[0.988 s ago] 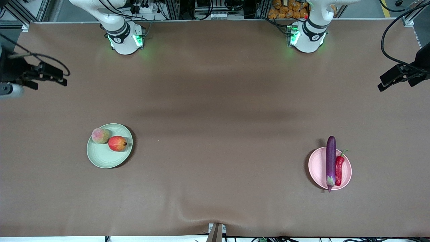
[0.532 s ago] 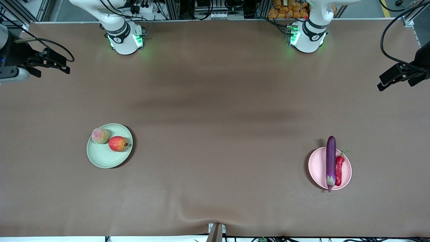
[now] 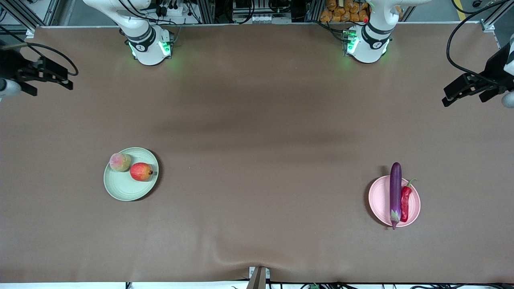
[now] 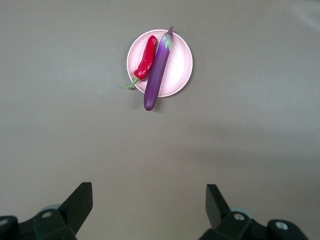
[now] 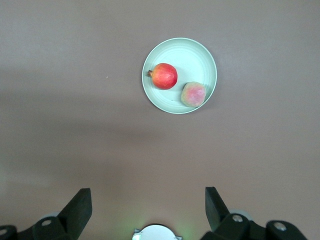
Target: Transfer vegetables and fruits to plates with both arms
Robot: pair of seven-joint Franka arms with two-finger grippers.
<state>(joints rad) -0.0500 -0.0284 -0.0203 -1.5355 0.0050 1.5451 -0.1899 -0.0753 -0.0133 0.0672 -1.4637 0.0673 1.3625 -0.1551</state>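
Observation:
The purple eggplant (image 3: 395, 192) and the red chili pepper (image 3: 405, 202) lie side by side on the pale pink plate (image 3: 379, 199); they also show in the left wrist view, eggplant (image 4: 158, 70), chili (image 4: 146, 59), plate (image 4: 182, 62). The red-orange fruit (image 3: 141, 171) and the peach-like fruit (image 3: 119, 161) sit on the pale green plate (image 3: 124, 188); the right wrist view shows them too, red fruit (image 5: 164, 76), peach (image 5: 193, 94), plate (image 5: 195, 55). My left gripper (image 3: 451, 98) is open and empty, high over the table's left-arm end. My right gripper (image 3: 66, 78) is open and empty, high over the right-arm end.
Both arm bases with green lights stand along the table's edge farthest from the front camera, the right arm's base (image 3: 149, 48) and the left arm's base (image 3: 366, 46). A brown mat covers the table. A small metal bracket (image 3: 258, 277) sits at the near edge.
My right gripper has risen and drawn back toward its table end. My left gripper has shifted slightly toward the table's middle. The food and plates have not moved.

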